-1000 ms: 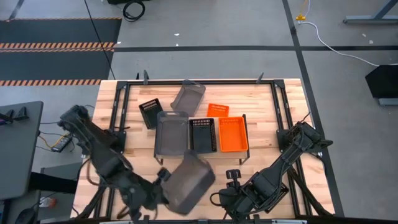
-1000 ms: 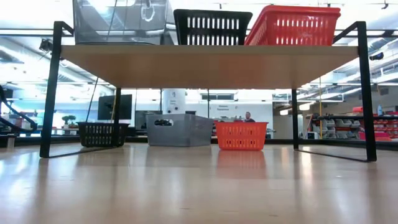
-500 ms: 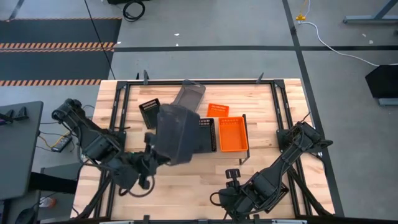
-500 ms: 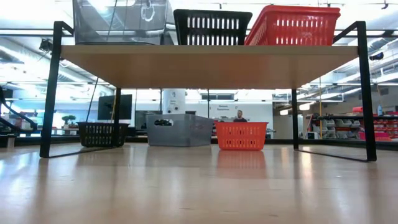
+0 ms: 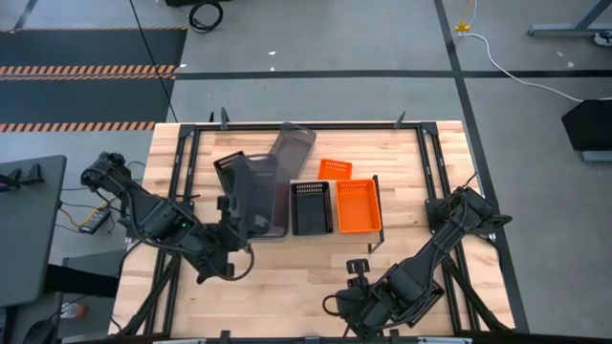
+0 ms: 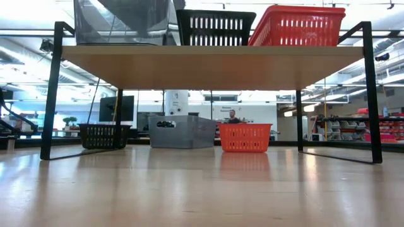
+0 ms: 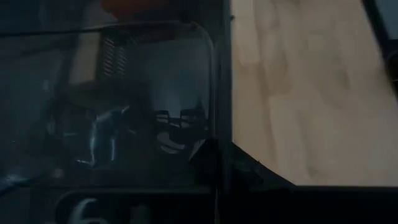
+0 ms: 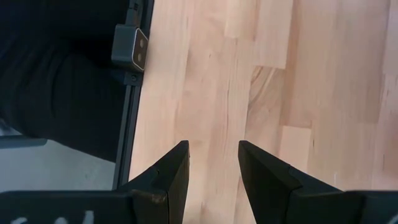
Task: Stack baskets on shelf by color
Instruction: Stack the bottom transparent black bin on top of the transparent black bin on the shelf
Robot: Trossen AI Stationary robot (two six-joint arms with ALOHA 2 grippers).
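Note:
My left gripper [image 5: 228, 204] is shut on a solid grey basket [image 5: 256, 189] and holds it tilted above the left end of the shelf [image 6: 214, 63]. Another grey basket [image 6: 120, 28] stands there, and the held one's slanting wall [image 6: 136, 11] shows inside it in the low view. A black basket [image 5: 311, 207] and an orange basket [image 5: 358, 205] stand beside it on the shelf. My right gripper [image 8: 213, 168] is open and waits well above bare table near the near edge. My left gripper has the grey basket by its rim at the end toward the table's near-left [image 5: 236, 203], slanting down from that side. The basket's own dark wall [image 7: 155, 112] hides the fingers in the left wrist view. The basket is tilted over the shelf's grey basket; whether they touch, I cannot tell.
Behind the shelf, three more baskets rest on the table: a small black one [image 5: 229, 168], a grey one [image 5: 290, 143] and a small orange one [image 5: 335, 169]. The shelf's black legs [image 6: 50, 94] stand at its corners. Bare table lies between the shelf and the near edge.
My left gripper carried the grey basket from the table's near edge toward the far edge, over the shelf's left end. The basket turned about and tipped on the way. My left gripper stayed shut on it. My right arm kept still.

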